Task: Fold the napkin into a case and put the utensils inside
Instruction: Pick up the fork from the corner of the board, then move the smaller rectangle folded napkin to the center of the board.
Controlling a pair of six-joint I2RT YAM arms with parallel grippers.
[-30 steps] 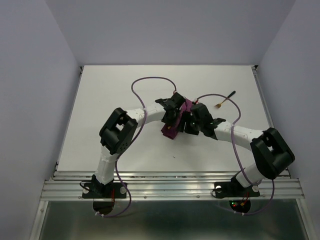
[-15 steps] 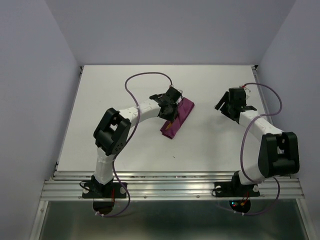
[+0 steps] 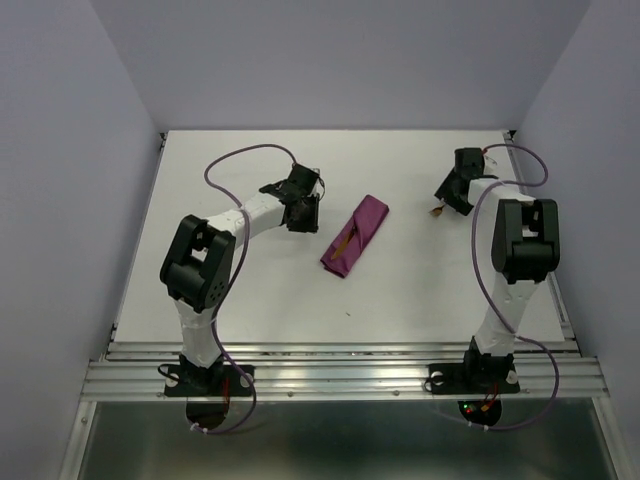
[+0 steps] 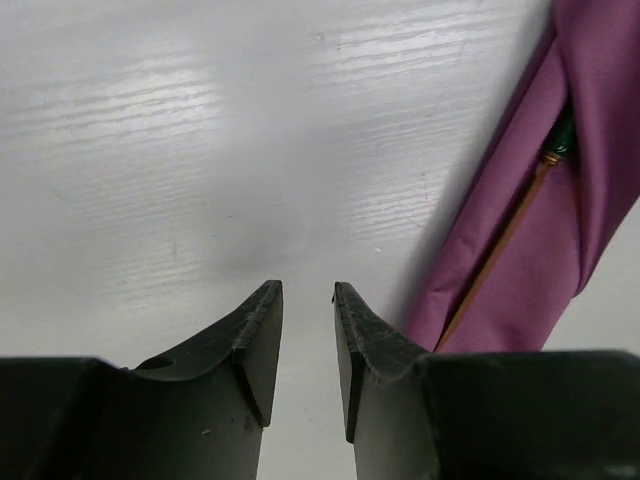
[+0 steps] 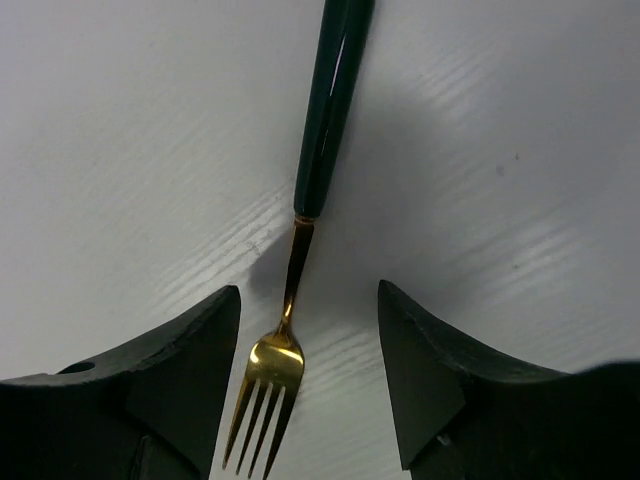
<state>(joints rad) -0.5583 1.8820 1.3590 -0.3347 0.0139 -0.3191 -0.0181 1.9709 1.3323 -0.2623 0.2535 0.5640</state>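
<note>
One white desk (image 3: 250, 290) carries everything. At the middle of the overhead frame the magenta case (image 3: 355, 237) lies flat on a diagonal, with a gold-shafted utensil (image 4: 503, 240) tucked in its fold. Just left of it, apart from the cloth, the left tool (image 4: 307, 290) hovers with jaws a narrow gap apart, holding nothing. At upper right the right tool (image 5: 309, 290) stands wide open astride the fork (image 5: 297, 240), not gripping it.

Room to pass – either side of the case (image 3: 355, 238).
The fork (image 5: 325, 110) lies between my right gripper's (image 5: 310, 292) wide jaws.
</note>
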